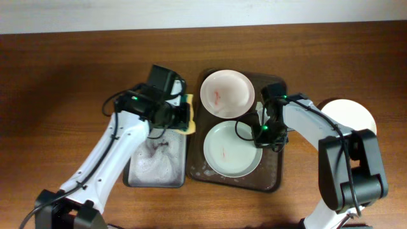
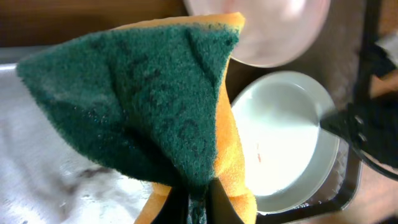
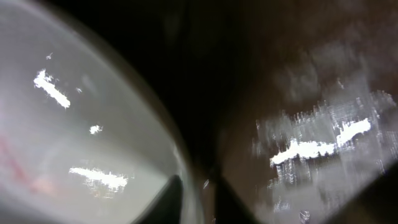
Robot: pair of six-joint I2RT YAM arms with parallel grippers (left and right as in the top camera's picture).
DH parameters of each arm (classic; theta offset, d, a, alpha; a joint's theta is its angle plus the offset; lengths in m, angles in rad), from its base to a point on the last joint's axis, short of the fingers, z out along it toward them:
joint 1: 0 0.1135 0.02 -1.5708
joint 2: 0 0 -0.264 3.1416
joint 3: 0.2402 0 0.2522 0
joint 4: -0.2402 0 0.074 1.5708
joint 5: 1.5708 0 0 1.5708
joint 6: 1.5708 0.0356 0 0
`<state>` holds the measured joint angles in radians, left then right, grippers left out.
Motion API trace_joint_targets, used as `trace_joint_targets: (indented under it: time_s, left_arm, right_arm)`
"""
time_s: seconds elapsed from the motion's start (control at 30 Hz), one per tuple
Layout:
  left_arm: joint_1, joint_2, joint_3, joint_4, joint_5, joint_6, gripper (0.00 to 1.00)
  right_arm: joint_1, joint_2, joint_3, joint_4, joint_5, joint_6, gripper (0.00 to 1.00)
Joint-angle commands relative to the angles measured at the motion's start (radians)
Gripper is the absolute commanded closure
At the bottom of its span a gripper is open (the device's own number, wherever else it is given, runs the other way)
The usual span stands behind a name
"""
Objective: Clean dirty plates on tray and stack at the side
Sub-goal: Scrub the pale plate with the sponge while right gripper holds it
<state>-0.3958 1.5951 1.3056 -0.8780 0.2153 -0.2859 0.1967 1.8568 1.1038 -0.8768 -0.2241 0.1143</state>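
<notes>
Two plates lie on the dark brown tray (image 1: 275, 175). The far plate (image 1: 227, 93) has reddish smears. The near plate (image 1: 232, 149) has one small red mark. A third plate (image 1: 351, 114) sits on the table at the right, off the tray. My right gripper (image 1: 261, 135) is shut on the near plate's right rim, one finger inside and one outside in the right wrist view (image 3: 198, 198). My left gripper (image 1: 182, 116) is shut on a green and yellow sponge (image 2: 143, 93) over the gap between the two trays, left of the plates.
A grey metal tray (image 1: 137, 180) with soapy foam and dark smears lies left of the brown tray, under my left arm. The brown tray's floor (image 3: 311, 93) looks wet. Bare wooden table lies all around.
</notes>
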Motion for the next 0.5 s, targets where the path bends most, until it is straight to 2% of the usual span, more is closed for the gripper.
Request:
trace_joint_targets:
  time_s: [0.0, 0.07, 0.2, 0.27, 0.37, 0.47]
  left_arm:
    - [-0.100, 0.048, 0.004, 0.020, -0.002, 0.018, 1.00]
    - [-0.168, 0.127, 0.004, 0.064, -0.002, -0.014, 1.00]
    - [-0.283, 0.313, 0.004, 0.152, 0.031, -0.159, 1.00]
    - [-0.315, 0.382, 0.004, 0.212, 0.113, -0.178, 1.00]
    - [-0.337, 0.486, 0.004, 0.229, 0.134, -0.319, 1.00]
    - [-0.335, 0.536, 0.004, 0.229, 0.126, -0.327, 1.00]
  right_arm:
    - [-0.002, 0.019, 0.005, 0.014, 0.000, 0.017, 0.96]
    - [-0.002, 0.019, 0.005, 0.017, 0.030, 0.069, 0.96]
    - [-0.002, 0.019, 0.005, 0.017, 0.029, 0.071, 0.96]
    - [-0.002, 0.019, 0.005, 0.016, 0.029, 0.071, 0.96]
    - [-0.002, 0.019, 0.005, 0.017, 0.029, 0.081, 0.96]
    - [-0.002, 0.019, 0.005, 0.017, 0.029, 0.085, 0.96]
